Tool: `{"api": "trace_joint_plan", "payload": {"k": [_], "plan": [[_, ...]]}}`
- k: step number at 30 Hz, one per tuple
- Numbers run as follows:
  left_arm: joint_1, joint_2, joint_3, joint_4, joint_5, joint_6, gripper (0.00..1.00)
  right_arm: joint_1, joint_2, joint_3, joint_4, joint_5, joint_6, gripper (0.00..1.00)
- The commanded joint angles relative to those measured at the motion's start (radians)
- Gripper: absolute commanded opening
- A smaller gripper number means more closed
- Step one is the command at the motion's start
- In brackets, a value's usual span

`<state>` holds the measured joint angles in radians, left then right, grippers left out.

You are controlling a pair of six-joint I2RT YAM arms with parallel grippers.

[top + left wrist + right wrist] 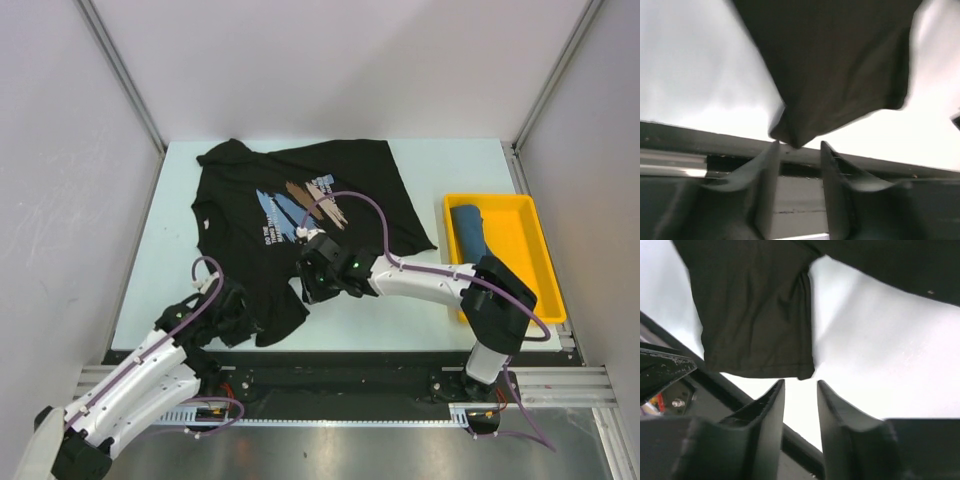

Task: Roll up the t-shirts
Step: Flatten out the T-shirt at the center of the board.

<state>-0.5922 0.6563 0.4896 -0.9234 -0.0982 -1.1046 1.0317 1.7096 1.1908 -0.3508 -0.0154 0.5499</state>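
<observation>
The left gripper (799, 144) is standing with its jaws parted and nothing between them. A drooping corner of the black t-shirt (350, 170) is hanging just ahead of its fingertips, touching or barely clear, I cannot tell which. The right gripper (800, 382) is also holding its jaws apart on nothing, with the shirt's hem lying just in front of it and a little left of the gap. The teal t-shirt (468, 226) is lying well off to that gripper's right, looking already rolled, in the yellow tray (520, 260).

I am worrying about 3 things. If the left one is closing where it is hovering, it is probably catching only the tip of that corner, and that could be slipping free once rolling starts. The right one is risking a pinch on bare table (440, 170), the hem being off-centre. And the hem between the 2 grippers is lying crooked and rumpled, so any roll is likely coming out skewed.
</observation>
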Motion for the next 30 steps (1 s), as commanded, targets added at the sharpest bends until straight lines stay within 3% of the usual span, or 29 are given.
{"api": "trace_joint_plan", "payload": {"k": [1, 2, 12, 22, 30], "plan": [[0.008, -0.038, -0.068, 0.026, 0.052, -0.032, 0.52, 0.019, 0.045, -0.006, -0.022, 0.048, -0.005, 0.4], [0.008, -0.04, -0.072, 0.032, 0.055, -0.031, 0.57, 0.016, 0.053, -0.014, -0.01, 0.043, -0.001, 0.41], [-0.024, 0.051, -0.131, 0.123, 0.049, -0.031, 0.53, -0.007, 0.113, -0.082, 0.159, -0.044, 0.039, 0.41], [-0.077, 0.115, -0.129, 0.179, 0.0, -0.046, 0.54, -0.001, 0.036, -0.184, 0.228, 0.014, 0.085, 0.42], [-0.096, 0.161, -0.108, 0.187, -0.038, -0.023, 0.45, 0.018, -0.011, -0.207, 0.274, 0.015, 0.079, 0.44]]}}
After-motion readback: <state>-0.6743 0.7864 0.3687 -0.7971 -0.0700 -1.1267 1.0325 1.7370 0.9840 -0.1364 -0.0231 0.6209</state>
